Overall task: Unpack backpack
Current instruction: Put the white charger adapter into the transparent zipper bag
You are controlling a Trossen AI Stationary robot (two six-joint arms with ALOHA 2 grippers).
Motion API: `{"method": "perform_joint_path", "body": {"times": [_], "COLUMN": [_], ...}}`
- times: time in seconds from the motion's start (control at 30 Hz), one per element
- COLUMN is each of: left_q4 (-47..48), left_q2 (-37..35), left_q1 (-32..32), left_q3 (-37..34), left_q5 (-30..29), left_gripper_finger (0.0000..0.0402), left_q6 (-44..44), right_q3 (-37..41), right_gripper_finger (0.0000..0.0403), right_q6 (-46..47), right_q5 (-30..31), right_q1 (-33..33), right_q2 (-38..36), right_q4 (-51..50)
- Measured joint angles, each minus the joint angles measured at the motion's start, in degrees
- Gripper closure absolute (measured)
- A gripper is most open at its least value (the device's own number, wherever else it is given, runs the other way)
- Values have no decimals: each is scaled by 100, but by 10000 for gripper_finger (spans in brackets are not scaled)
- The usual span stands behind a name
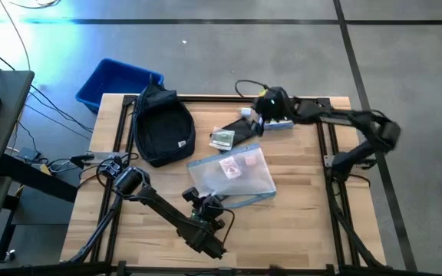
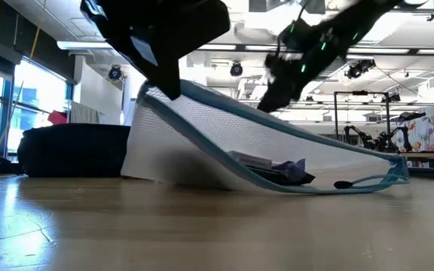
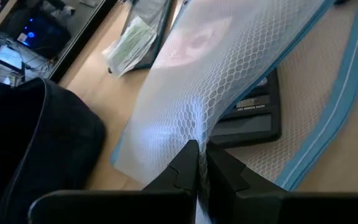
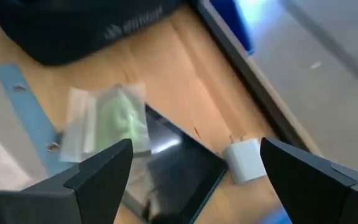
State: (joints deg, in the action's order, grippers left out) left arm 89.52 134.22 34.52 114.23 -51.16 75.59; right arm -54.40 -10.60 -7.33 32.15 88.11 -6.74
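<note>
Navy fabric backpack lies at the table's far left, beside a blue bin. Left gripper, near-right of backpack, is clamped on a white mesh pouch, lifting one edge. Right gripper, fingers wide apart, hovers right of backpack over a black case & white adapter.

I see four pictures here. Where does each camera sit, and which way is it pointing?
High view: above the table, looking down at a slant; both arms show, with the backpack and mesh pouch.
Low view: at tabletop height, looking across into the room; the arms come in from above.
Left wrist view: on the left arm, past the left gripper pinching the pouch's mesh.
Right wrist view: on the right arm, between the open right gripper, down at a white charger.
All four views show the backpack.
</note>
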Motion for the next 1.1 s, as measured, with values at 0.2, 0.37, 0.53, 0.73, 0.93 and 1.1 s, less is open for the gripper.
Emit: {"method": "perform_joint_path", "body": {"times": [0.2, 0.37, 0.53, 0.73, 0.93, 1.1], "left_q4": [31, 35, 29, -47, -122, -128], "left_q2": [-3, -9, -10, -11, -11, -11], "left_q1": [-64, -273, -392, -428, -415, -394], "left_q3": [0, 1, -2, -2, -2, -2], "left_q5": [-46, -51, 58, 129, 162, 175], "left_gripper_finger": [402, 402, 402, 402, 402, 402], "left_q6": [-342, -731, -931, -970, -950, -780], "right_q3": [-882, -1837, -2359, -2324, -2268, -2242], "right_gripper_finger": [66, 66, 67, 100, 233, 241], "right_q6": [-615, -923, -1161, -1490, -1354, -1219], "right_q5": [-244, -191, -276, -267, -277, -128], "right_q1": [706, 905, 1066, 1178, 1201, 1039], "right_q2": [1588, 2524, 2991, 3110, 3080, 2776], "right_q4": [-462, -1094, -1465, -1616, -1716, -2045]}}
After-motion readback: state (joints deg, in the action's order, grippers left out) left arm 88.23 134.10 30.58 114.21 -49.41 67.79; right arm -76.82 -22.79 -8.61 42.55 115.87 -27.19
